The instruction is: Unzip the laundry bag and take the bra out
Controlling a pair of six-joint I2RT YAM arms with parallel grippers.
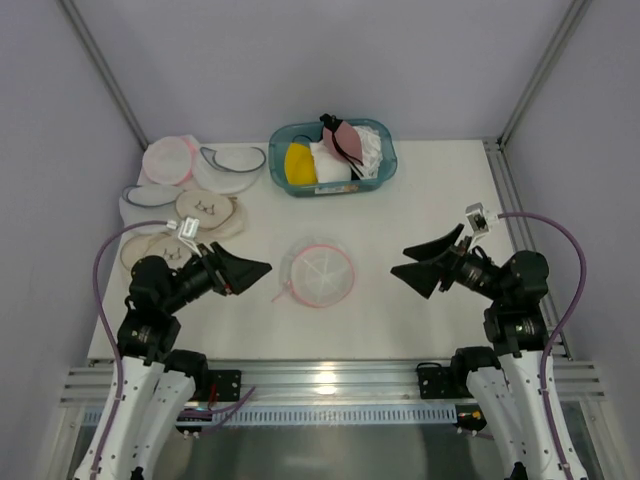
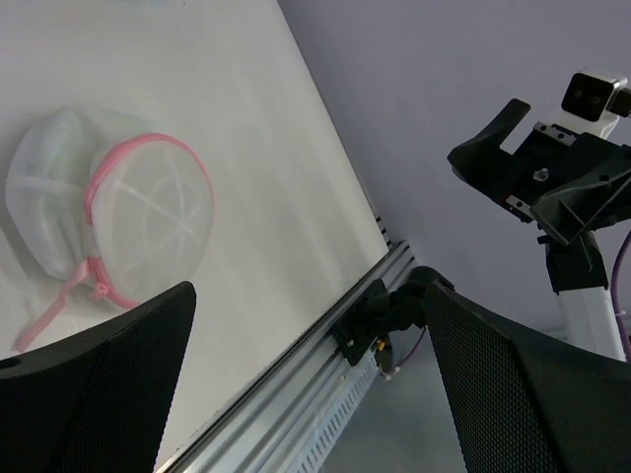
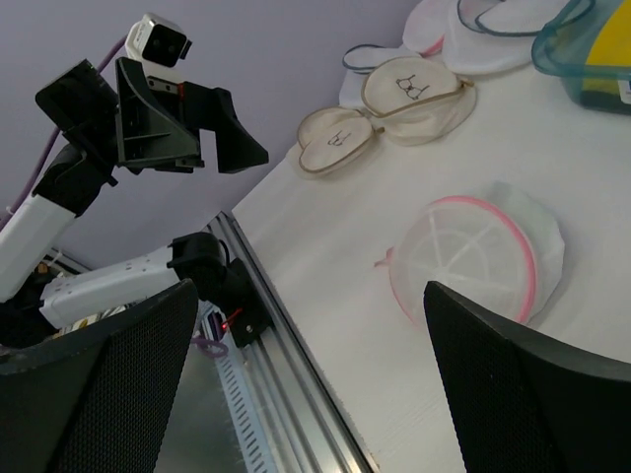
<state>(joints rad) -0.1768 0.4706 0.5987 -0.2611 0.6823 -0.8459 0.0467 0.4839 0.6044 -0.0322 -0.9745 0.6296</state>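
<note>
The laundry bag (image 1: 318,272), a round white mesh dome with a pink zipper rim, lies zipped shut in the middle of the table. It also shows in the left wrist view (image 2: 118,212) and the right wrist view (image 3: 483,261). Its pink pull tab (image 1: 280,294) trails off its near-left side. The bra is hidden; only pale fabric shows through the mesh. My left gripper (image 1: 250,276) is open and empty, just left of the bag and above the table. My right gripper (image 1: 410,264) is open and empty to the right of it. Both pairs of jaws stand wide apart in their wrist views (image 2: 311,394) (image 3: 306,384).
A teal basket (image 1: 382,170) at the back holds a yellow bra (image 1: 300,163) and a mauve bra (image 1: 345,140). Other mesh pouches lie at the back left: a pinker round one (image 1: 168,160), a navy-trimmed one (image 1: 232,165) and beige ones (image 1: 205,210). A metal rail (image 1: 320,375) runs along the near edge.
</note>
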